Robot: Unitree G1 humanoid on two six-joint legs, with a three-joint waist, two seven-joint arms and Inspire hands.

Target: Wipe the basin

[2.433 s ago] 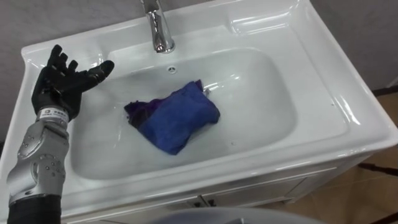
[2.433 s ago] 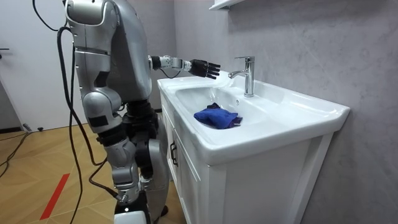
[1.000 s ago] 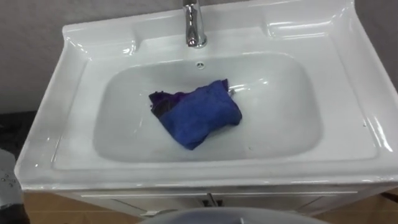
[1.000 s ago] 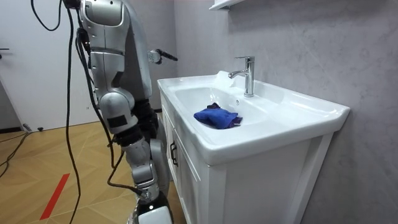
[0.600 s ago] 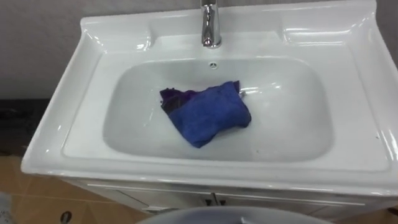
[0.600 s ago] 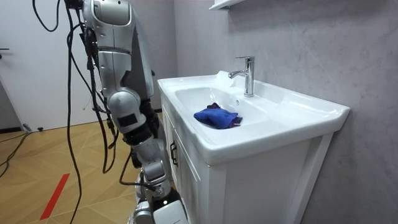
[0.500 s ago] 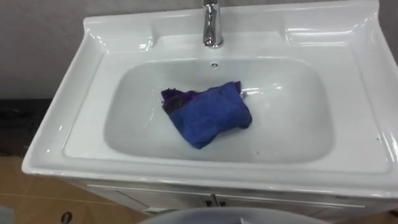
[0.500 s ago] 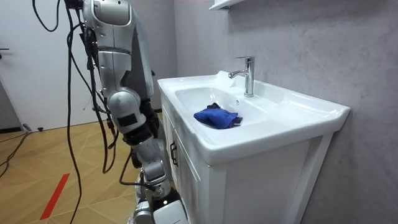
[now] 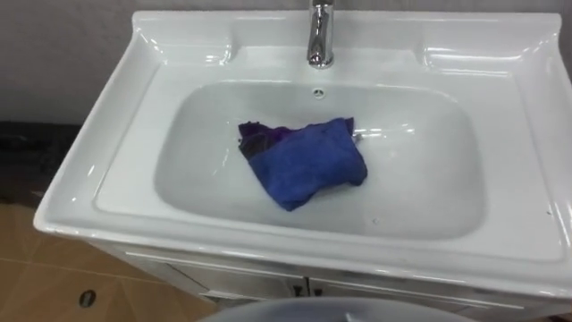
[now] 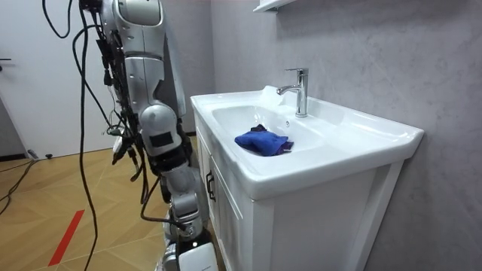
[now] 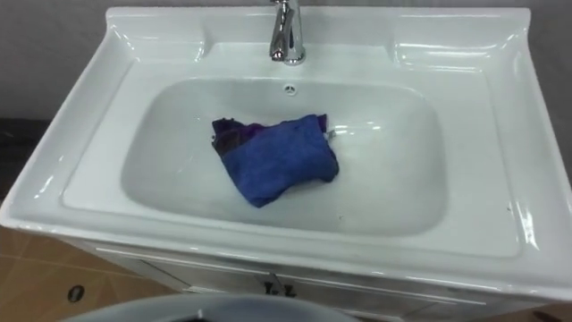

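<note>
My right hand (image 10: 120, 144) hangs by my side; I cannot tell if it is open. The blue cloth (image 9: 304, 163) lies in the white basin (image 9: 109, 134), near the tap (image 9: 320, 36).

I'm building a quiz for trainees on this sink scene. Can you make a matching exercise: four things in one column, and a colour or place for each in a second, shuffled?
1. cloth
2. faucet
3. basin
4. overflow hole

A. chrome, at the back rim
B. white, glossy
C. blue, crumpled in the bowl
D. just below the faucet, in the bowl's back wall

Pairs: 1-C, 2-A, 3-B, 4-D.
</note>
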